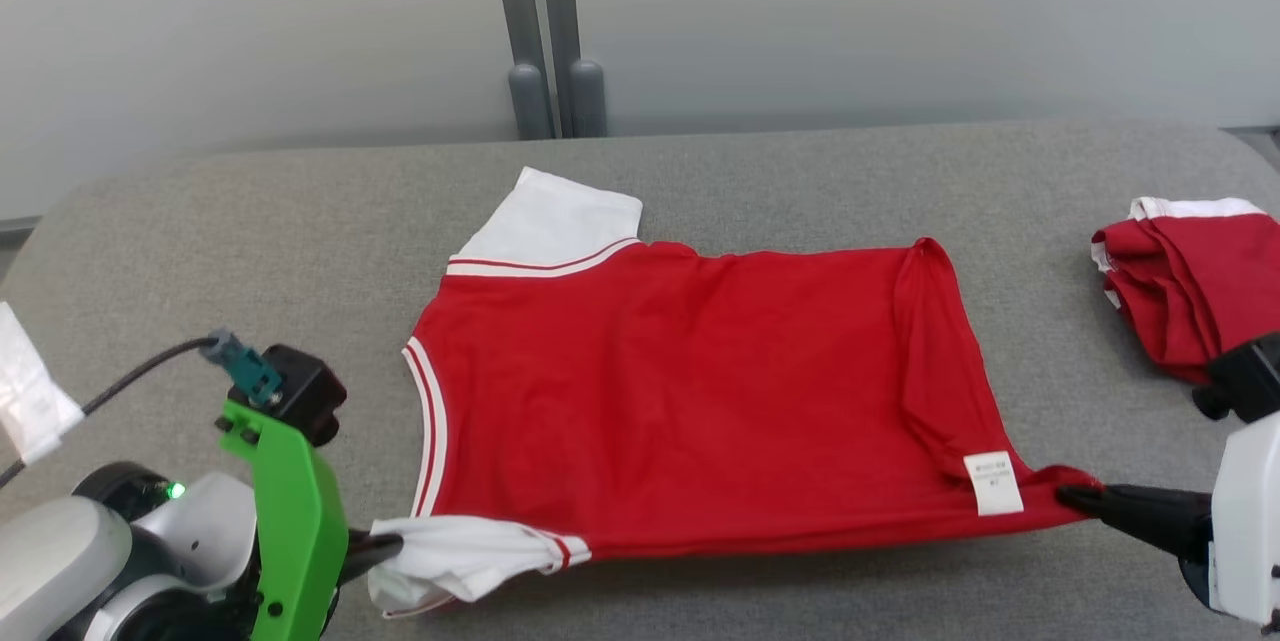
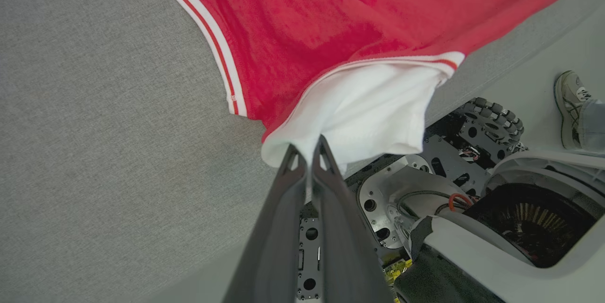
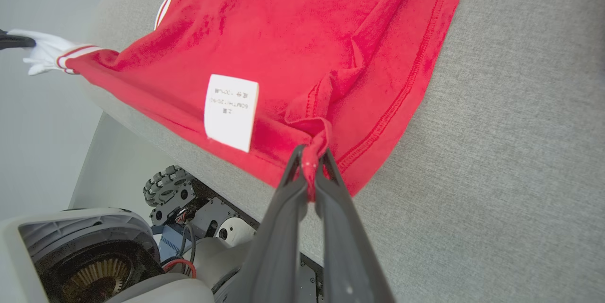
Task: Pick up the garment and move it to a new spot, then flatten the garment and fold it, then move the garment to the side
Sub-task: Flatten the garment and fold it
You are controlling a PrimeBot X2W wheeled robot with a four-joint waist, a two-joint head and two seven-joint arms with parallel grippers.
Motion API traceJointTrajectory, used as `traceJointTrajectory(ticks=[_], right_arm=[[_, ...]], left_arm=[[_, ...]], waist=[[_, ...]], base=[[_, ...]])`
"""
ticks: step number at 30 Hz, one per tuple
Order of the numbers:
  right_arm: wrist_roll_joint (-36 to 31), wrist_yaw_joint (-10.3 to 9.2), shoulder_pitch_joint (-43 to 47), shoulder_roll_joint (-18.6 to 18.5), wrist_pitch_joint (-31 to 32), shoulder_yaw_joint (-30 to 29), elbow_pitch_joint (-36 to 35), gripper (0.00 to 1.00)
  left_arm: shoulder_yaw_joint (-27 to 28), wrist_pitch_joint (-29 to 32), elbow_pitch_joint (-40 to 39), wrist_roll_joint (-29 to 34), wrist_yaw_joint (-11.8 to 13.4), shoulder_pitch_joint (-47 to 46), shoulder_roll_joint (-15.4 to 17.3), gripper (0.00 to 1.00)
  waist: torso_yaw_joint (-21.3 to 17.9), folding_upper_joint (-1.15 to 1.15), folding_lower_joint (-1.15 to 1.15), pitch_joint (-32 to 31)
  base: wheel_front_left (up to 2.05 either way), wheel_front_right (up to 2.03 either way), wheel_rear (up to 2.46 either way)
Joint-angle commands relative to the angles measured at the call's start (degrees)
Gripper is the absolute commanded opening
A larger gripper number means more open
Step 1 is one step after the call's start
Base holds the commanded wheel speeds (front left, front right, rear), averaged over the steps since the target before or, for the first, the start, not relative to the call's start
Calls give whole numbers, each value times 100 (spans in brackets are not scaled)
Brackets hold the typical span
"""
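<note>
A red garment [image 1: 690,401] with white sleeves and a white care label [image 1: 993,482] lies spread on the grey table [image 1: 300,241], its collar towards the left. My left gripper [image 1: 385,543] is shut on the near white sleeve [image 2: 359,114] at the table's front edge. My right gripper [image 1: 1068,496] is shut on the near red hem corner [image 3: 312,151]. The near edge of the garment [image 3: 264,24] is stretched between the two grippers. The far white sleeve [image 1: 555,221] lies flat on the table.
A second red and white garment [image 1: 1190,281] lies folded at the table's right edge. A white scrap [image 1: 30,391] sits at the left edge. Below the table's front edge are my wheeled base [image 2: 491,118] and a person's shoe [image 2: 572,104] on the floor.
</note>
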Motion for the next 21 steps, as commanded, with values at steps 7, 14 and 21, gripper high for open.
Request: traceJointTrajectory(ticks=[7, 14, 21], right_arm=[[392, 1, -324, 499, -107, -260, 694, 0], [454, 2, -735, 1122, 104, -290, 1355, 0], [379, 2, -989, 1600, 96, -272, 1917, 100]], left_arm=[[-51, 393, 1049, 73, -303, -729, -760, 0], [-107, 466, 2257, 282, -611, -1318, -1494, 0], [-79, 205, 3226, 344, -860, -1585, -2054, 100]], waist=[[-81, 0, 1, 738], [-204, 0, 1, 1079], [-257, 0, 1, 1131]], base=[[0, 0, 0], [0, 0, 0], [0, 0, 0]])
